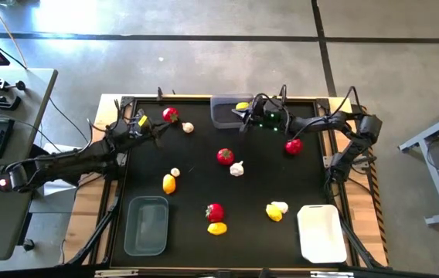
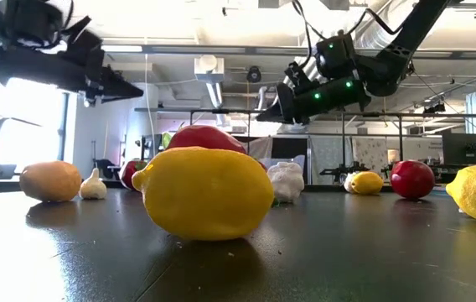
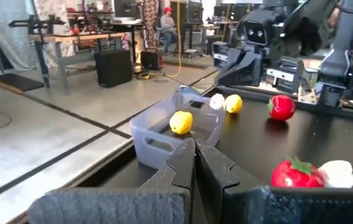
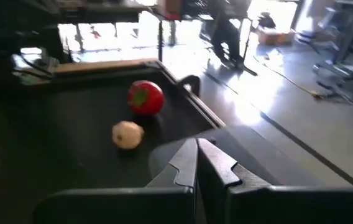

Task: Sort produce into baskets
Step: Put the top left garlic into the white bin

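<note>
I am keeping my right gripper clenched and empty, hovering beside the grey basket at the far edge of the bench. One yellow lemon is already lying inside this basket. My left gripper is also clenched on nothing, hanging near a red fruit and a garlic bulb at the far left. I judge that I am between two picks now. The next move is asking me to open one gripper and go down on a loose piece. The other red fruit is lying just beside my right arm. The second grey basket and the white basket are waiting at the near edge.
</note>
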Motion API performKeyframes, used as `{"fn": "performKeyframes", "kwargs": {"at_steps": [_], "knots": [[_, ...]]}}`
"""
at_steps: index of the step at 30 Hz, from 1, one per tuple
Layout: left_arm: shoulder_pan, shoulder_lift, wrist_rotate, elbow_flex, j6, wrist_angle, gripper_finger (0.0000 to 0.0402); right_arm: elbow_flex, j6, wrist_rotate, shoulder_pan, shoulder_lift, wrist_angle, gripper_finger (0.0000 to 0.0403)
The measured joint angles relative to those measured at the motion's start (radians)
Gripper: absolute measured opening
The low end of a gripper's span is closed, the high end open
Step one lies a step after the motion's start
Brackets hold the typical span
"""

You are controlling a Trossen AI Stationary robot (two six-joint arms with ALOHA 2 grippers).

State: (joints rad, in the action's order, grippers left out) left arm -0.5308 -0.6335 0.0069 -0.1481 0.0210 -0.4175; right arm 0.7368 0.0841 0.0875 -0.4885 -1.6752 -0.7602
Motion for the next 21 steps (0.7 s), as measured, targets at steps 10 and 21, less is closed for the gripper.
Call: {"fn": "performKeyframes", "kwargs": {"at_steps": [10,21], "knots": [[-0.051,-0.304,0.051,-0.301,0.152,0.352,0.0,0.001,0.021,0.082,-0.016,0.0,-0.021,0.0],[-0.124,-0.668,0.083,-0.682,0.299,0.847,0.0001,0.001,0.028,0.085,-0.015,0.0,-0.016,0.0]]}}
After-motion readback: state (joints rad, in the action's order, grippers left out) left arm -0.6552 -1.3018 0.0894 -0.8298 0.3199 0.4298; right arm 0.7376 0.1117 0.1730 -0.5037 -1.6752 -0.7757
